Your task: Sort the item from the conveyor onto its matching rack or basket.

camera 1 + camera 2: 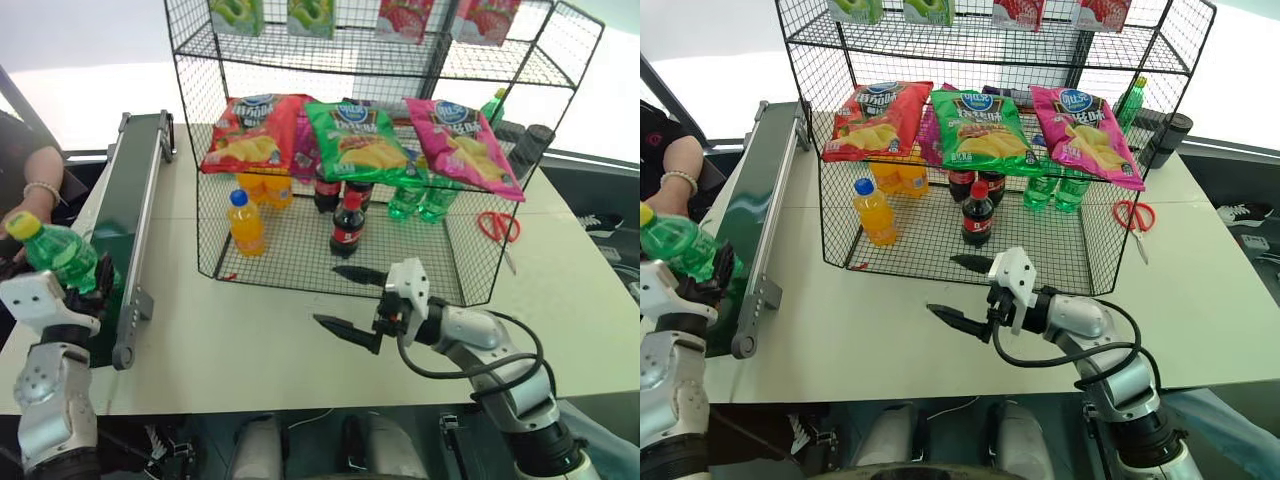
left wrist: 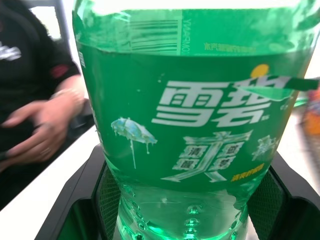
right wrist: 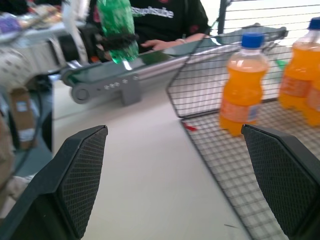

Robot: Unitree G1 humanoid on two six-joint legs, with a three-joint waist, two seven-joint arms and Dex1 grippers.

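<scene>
At the far left, a person's hand (image 1: 22,215) with a bead bracelet rests beside the conveyor (image 1: 130,205). The left end effector (image 1: 80,290) is clenched on the green soda bottle (image 1: 55,252), which is tilted, yellow cap toward the person, and appears lifted just off the belt's near end. To the right stands the black wire rack (image 1: 330,262): an orange bottle (image 1: 245,224) and a cola bottle (image 1: 348,226) on its floor, more green bottles (image 1: 420,200) at the back right under the chip bags (image 1: 355,138). The right end effector (image 1: 352,300) hovers released over the table (image 1: 250,340) at the rack's front edge. Red scissors (image 1: 497,226) lie to the right of the rack.

To do this step well, I judge the bottle should be brought upright while carried, cleared over the conveyor rail, then entered through the rack's open front toward the green bottles, after the right gripper takes it over from the left in front of the rack.

The left wrist view shows the fingers (image 2: 85,190) flanking the bottle's lower body and its label. The right wrist view shows its own jaws wide apart, and the bottle held above the belt.
</scene>
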